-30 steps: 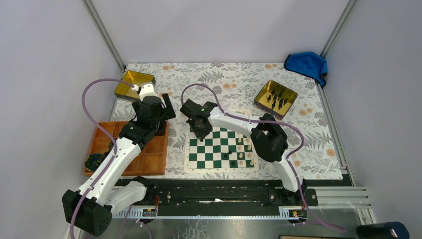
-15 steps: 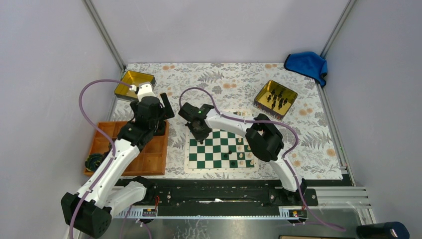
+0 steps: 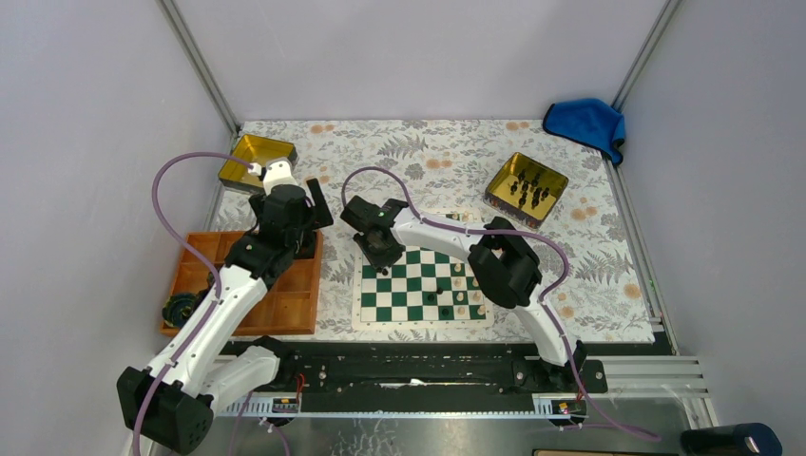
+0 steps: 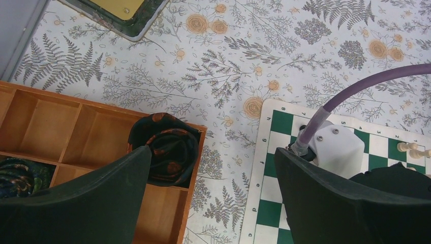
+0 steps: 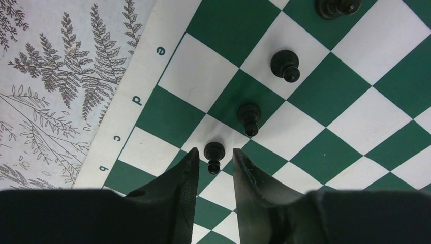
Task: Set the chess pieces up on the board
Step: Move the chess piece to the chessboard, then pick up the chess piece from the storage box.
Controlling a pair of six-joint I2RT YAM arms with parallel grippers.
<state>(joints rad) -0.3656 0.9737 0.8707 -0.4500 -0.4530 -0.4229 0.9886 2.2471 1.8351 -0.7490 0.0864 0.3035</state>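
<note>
Step in hand: setting a small black pawn [image 5: 213, 151] down on the flat green-and-white chequered board [image 5: 315, 147]. I judge this to be the release stage.
Pawn position: upright on a square close to the lettered white border, near the middle of the board's left edge. It is last in a diagonal line with the next black pawn [image 5: 249, 118].
Right fingers: the right gripper [image 5: 215, 157] has its fingers [image 5: 178, 188] narrowly parted, one each side of the pawn. A sliver of board shows on both sides, so nothing is gripped.
Left fingers: the left gripper [image 4: 212, 162] is spread wide and empty above a corner of the orange compartmented wooden tray [image 4: 61, 127].
Method: widen the fingers a little further, then lift straight up. Any sideways drift risks tipping this pawn or its neighbour.
Check: confirm the base sits inside one square.
Supply: more black pieces stand in the gold rectangular tin [image 3: 526, 188], well apart from the board.
Right wrist view only: the clearance between fingers and pawn.
Top view: both arms, the tin and the cream-coloured chess figures [image 3: 466, 296] on the board's right side. The placed pawn cannot be made out there.
Left wrist view: a dark patterned bundle [image 4: 165, 147] in a tray compartment.
</note>
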